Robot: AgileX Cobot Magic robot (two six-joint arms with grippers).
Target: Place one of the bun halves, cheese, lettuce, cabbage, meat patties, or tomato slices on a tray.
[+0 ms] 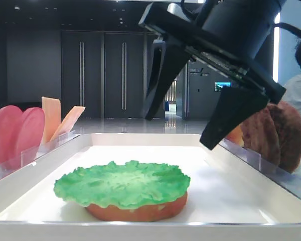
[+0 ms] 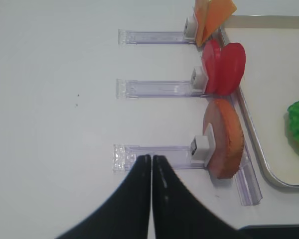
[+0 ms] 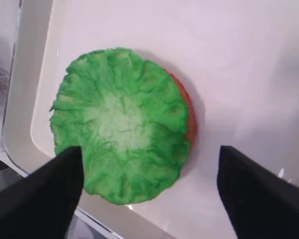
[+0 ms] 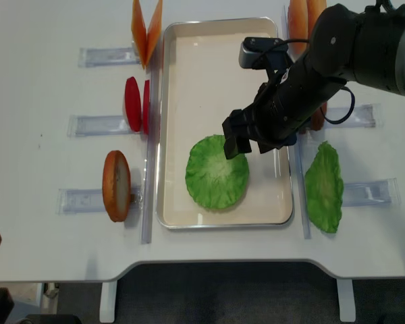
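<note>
Lettuce [image 3: 122, 124] is down on the tray [image 4: 209, 40], and it sits flat right below the right end effector [image 3: 149, 191], draped over a bun half [image 1: 140, 211] whose orange-brown edge peeks out underneath. The right end effector hangs just above it with its two dark fingers [image 3: 40, 199] spread wide, one off to each side of the leaf, nothing between them, nothing touching. From the low exterior view you can see clear air between fingertips and the green ruffles.

So, by my reading, the placing step for this leaf looks done: it lies inside the rim, toward the near end of the tray, centred fairly well on the bun. What is left for this arm seems only to lift clear without brushing the floppy edge.

Off to the side of that end effector, outside the tray, another green leaf [image 4: 322, 185] lies on the counter [image 4: 47, 74], with the meat patties [image 1: 273, 135] standing in their holder beyond it. On the far side of the tray stand the tomato slices [image 4: 138, 104], the cheese [image 4: 146, 30] and a second bun half [image 4: 116, 185] in clear holders [image 2: 154, 89].

Over there the left end effector [image 2: 150, 164] points down at the counter beside that bun half, fingers pressed together, holding nothing.
</note>
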